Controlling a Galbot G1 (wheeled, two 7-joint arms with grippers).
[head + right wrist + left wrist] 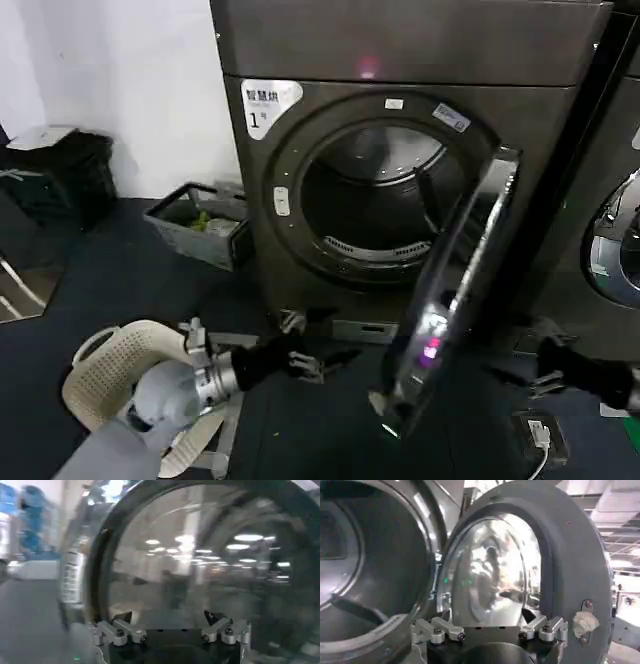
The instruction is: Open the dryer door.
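Dryer door [455,290] standing ajar; left gripper [305,355] and right gripper [530,375] hovering low beside it, jaws spread, gripping nothing.

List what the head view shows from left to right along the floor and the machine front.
Black bin → white mesh basket → grey crate → left gripper → drum opening → swung-open dryer door → right gripper → neighbouring machine's door.
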